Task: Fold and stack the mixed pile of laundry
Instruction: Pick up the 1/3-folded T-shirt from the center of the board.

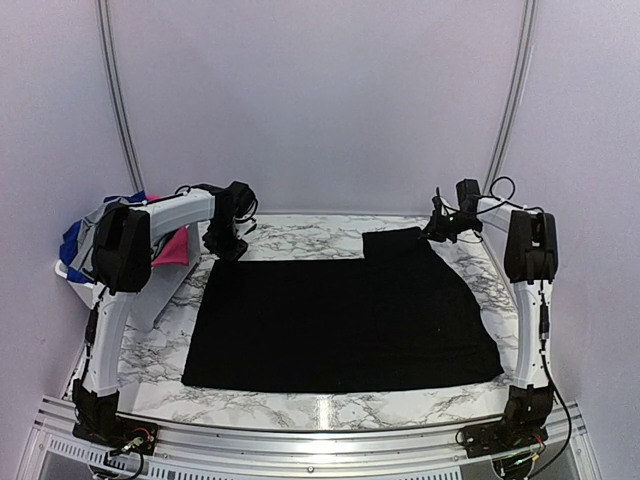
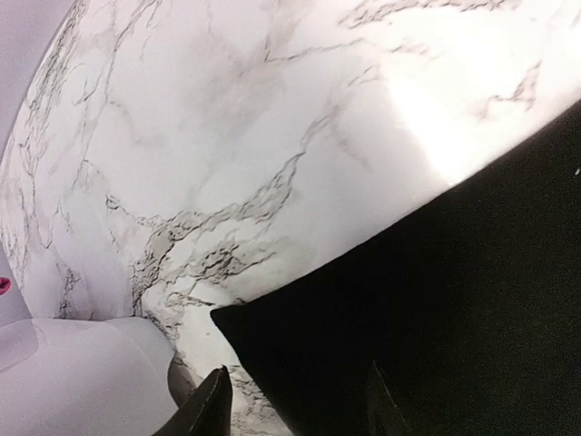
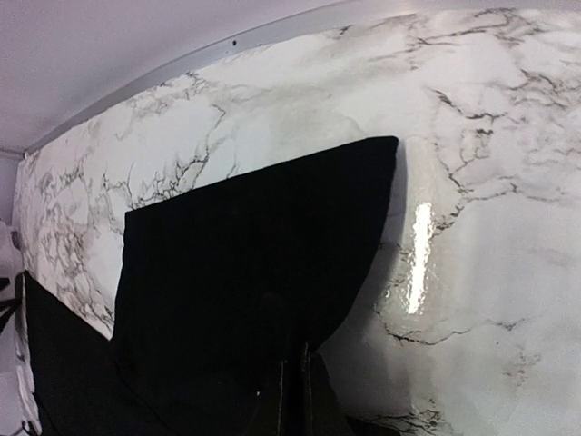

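Observation:
A black garment [image 1: 340,320] lies spread flat on the marble table [image 1: 300,405]. My left gripper [image 1: 226,246] is at its far left corner. In the left wrist view the left gripper [image 2: 295,413] is open, its fingers either side of that corner [image 2: 245,322]. My right gripper [image 1: 441,229] is at the garment's far right flap. In the right wrist view the right gripper [image 3: 292,391] has its fingers pressed together on the edge of the black cloth [image 3: 254,254]. Blue, grey and hot-pink pieces [image 1: 85,235] of the pile lie heaped at the far left.
A white plastic basket [image 1: 68,272] at the table's left edge holds the heaped garments, partly hidden behind my left arm. Its white rim [image 2: 73,372] shows just left of the left fingers. The back wall runs close behind both grippers.

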Tool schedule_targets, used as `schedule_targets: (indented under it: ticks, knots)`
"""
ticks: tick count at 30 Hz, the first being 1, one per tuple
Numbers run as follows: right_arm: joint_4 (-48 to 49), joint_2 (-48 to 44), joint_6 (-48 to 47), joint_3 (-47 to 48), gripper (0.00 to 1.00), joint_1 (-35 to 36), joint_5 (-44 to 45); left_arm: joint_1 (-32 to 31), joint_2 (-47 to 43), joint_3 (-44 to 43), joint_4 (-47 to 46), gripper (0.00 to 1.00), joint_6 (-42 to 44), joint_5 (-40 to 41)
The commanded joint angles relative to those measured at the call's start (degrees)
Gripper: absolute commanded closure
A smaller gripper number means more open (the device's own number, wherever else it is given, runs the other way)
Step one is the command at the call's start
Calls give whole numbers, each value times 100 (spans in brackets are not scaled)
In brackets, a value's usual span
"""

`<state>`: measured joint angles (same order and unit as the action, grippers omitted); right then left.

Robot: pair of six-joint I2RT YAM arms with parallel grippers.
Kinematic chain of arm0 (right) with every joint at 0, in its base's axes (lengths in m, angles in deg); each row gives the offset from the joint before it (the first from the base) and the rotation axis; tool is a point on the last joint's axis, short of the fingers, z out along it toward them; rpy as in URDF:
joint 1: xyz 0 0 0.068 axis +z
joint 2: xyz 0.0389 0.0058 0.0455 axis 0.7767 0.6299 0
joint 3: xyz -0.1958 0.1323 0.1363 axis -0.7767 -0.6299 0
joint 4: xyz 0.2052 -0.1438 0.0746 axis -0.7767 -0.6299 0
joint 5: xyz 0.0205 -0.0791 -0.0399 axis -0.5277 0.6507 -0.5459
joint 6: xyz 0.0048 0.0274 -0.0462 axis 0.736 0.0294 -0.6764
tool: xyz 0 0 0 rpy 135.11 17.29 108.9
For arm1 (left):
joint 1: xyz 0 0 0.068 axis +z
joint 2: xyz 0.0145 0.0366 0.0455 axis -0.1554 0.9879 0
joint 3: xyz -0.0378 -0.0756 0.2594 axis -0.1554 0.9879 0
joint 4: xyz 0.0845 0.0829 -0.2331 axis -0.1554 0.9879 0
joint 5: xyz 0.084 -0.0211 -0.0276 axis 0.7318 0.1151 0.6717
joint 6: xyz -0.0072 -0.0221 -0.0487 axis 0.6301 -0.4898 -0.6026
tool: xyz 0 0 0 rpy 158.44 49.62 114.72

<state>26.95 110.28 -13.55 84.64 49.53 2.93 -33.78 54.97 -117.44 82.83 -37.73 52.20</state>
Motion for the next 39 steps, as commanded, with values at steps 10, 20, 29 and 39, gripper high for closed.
schedule_targets:
  ticks: [10, 20, 29, 39]
  knots:
    - [52, 89, 86, 74, 100, 26, -98, 581, 224, -413, 198, 51, 759, -244]
    - [4, 65, 78, 73, 100, 22, -52, 659, 673, -583, 166, 53, 999, -654]
    - [-67, 119, 71, 169, 100, 16, -43, 850, 776, -604, 90, 51, 962, -844]
    - [-89, 129, 145, 295, 100, 14, -108, 863, 940, -385, 379, 65, 1044, -2047]
